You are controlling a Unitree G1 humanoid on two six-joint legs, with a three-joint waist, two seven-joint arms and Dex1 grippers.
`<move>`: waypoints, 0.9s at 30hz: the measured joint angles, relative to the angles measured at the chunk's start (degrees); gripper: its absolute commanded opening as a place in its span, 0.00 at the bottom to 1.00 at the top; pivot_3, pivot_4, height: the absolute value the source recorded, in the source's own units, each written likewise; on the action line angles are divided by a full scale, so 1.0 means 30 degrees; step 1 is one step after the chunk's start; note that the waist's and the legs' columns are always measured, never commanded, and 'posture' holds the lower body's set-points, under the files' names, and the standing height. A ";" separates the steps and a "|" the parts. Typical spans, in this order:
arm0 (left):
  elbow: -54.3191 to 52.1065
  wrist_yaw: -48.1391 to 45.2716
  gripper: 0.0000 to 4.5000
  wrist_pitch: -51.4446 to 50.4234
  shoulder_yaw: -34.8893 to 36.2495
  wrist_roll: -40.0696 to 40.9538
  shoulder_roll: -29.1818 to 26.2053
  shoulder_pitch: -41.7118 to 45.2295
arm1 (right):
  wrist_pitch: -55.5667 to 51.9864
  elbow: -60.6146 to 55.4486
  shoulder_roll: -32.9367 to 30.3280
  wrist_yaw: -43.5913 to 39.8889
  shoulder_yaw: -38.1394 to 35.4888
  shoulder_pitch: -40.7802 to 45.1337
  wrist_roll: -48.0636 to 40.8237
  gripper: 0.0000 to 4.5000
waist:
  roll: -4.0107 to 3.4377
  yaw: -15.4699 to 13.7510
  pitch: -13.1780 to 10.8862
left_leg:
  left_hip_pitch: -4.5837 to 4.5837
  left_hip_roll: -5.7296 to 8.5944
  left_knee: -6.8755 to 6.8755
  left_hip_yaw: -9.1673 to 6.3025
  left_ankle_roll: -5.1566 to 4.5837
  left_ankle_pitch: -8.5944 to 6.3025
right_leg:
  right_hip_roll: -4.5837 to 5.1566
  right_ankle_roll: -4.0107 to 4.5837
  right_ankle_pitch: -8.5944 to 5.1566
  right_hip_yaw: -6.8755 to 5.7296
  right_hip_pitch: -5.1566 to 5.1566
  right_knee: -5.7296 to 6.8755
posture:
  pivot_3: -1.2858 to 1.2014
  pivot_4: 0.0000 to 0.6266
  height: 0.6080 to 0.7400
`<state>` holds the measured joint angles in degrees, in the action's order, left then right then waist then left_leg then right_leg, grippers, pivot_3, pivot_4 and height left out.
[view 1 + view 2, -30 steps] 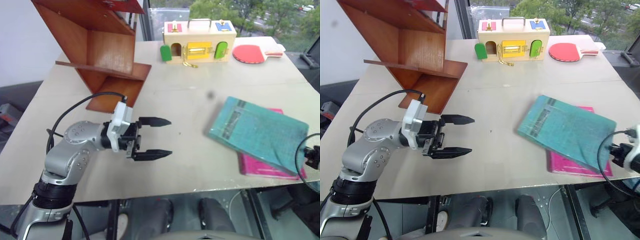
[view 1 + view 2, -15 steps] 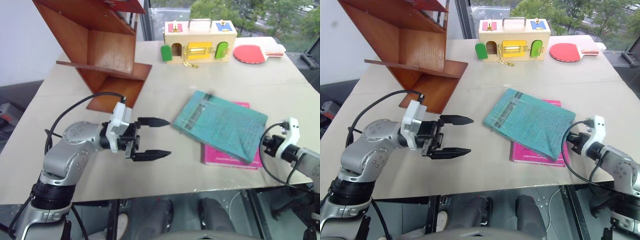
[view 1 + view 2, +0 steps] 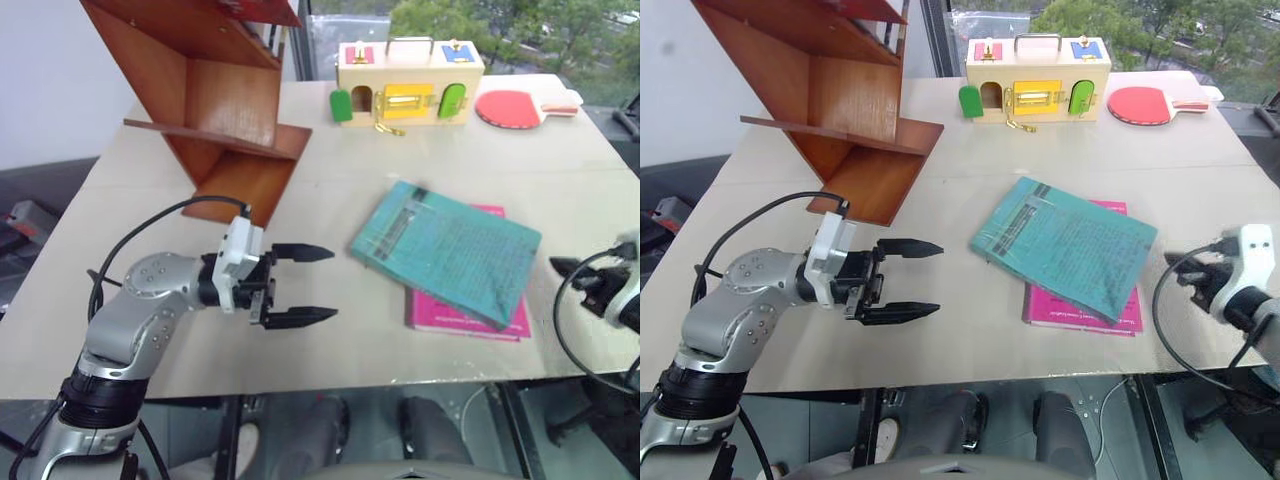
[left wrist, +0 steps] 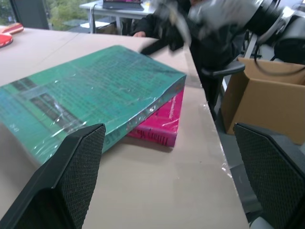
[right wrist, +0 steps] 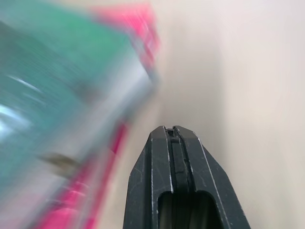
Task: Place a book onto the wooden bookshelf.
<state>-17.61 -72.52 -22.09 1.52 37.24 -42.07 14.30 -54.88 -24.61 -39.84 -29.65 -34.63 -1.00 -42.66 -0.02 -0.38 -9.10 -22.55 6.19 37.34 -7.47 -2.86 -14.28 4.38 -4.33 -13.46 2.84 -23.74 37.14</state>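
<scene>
The teal-green book (image 3: 445, 250) lies flat on the table, askew on top of a magenta-pink book (image 3: 470, 320). The wooden bookshelf (image 3: 215, 100) stands at the table's far left, its slanted boards and compartments open. My left gripper (image 3: 318, 285) hovers open between shelf and books, pointing at the teal book's left edge with nothing between its fingers. In the left wrist view the book (image 4: 81, 95) lies ahead of the fingers (image 4: 62, 191). My right gripper (image 3: 1175, 262) is shut and empty, just right of the books' right edge, a small gap apart.
A pale toy box (image 3: 410, 82) with coloured doors and a red paddle (image 3: 510, 108) sit along the table's (image 3: 350, 190) far edge. Off the table's right side stand a cardboard box (image 4: 267, 90) and a dark chair.
Both books slid left across the table in the first half second, then stayed put. The right gripper came in from the right edge and rose. The left gripper kept still.
</scene>
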 measured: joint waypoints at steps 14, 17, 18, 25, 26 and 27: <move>0.0960 -0.0141 1.00 0.0703 0.0429 -0.0801 -0.0522 -0.1281 | -0.3447 -0.4278 0.0274 0.1873 1.1705 0.8679 -0.3699 0.00 | 0.0048 0.0287 -0.0011 | -0.0094 -0.0020 0.0004 -0.0038 0.0082 0.0047 | 0.0001 0.0013 0.0001 -0.0062 -0.0064 -0.0071 | 0.52 0.24 1.00; 0.1227 -0.0278 1.00 0.0962 0.0867 -0.1147 -0.1007 -0.1829 | -0.3278 -0.2990 0.0366 0.1633 1.5477 0.9670 -0.1382 0.00 | 0.0051 0.0350 -0.0010 | -0.0107 -0.0013 0.0000 -0.0028 0.0083 0.0047 | 0.0001 0.0014 0.0002 -0.0049 -0.0079 -0.0076 | 0.52 0.24 1.00; 0.1218 -0.0289 1.00 0.1030 0.1026 -0.1154 -0.1123 -0.2003 | -0.3203 -0.2379 0.0564 0.1547 1.6455 0.9817 -0.0581 0.00 | 0.0051 0.0321 -0.0011 | -0.0111 -0.0008 -0.0001 -0.0035 0.0082 0.0048 | 0.0008 0.0013 0.0001 -0.0057 -0.0080 -0.0077 | 0.52 0.24 1.00; 0.1178 -0.0239 1.00 0.1276 0.1792 -0.1155 -0.1494 -0.2905 | -0.2335 0.0225 0.1797 0.0504 1.8884 1.1605 0.2255 0.00 | 0.0052 0.0345 -0.0010 | -0.0106 -0.0005 -0.0002 -0.0040 0.0084 0.0047 | 0.0005 0.0013 0.0003 -0.0061 -0.0086 -0.0070 | 0.52 0.24 1.00; 0.1117 -0.0148 1.00 0.1278 0.1835 -0.1154 -0.1498 -0.2966 | -0.2079 0.0810 0.2147 0.0412 1.9145 1.1848 0.2852 0.00 | 0.0052 0.0361 -0.0010 | -0.0104 -0.0005 -0.0003 -0.0038 0.0084 0.0047 | 0.0002 0.0014 0.0003 -0.0059 -0.0087 -0.0067 | 0.52 0.24 1.00; 0.1103 -0.0124 1.00 0.1278 0.1835 -0.1154 -0.1498 -0.2967 | -0.2019 0.0914 0.2198 0.0406 1.9184 1.1878 0.2940 0.00 | 0.0052 0.0363 -0.0010 | -0.0103 -0.0005 -0.0003 -0.0038 0.0084 0.0047 | 0.0002 0.0014 0.0003 -0.0058 -0.0087 -0.0065 | 0.52 0.24 1.00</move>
<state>-14.30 -72.89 -18.26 7.02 33.78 -46.57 5.40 -60.94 -21.87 -33.24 -28.43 22.92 34.64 -33.84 0.14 0.71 -9.13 -22.86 6.17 37.33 -7.58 -2.60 -14.14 4.38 -4.29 -13.45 2.67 -24.00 36.94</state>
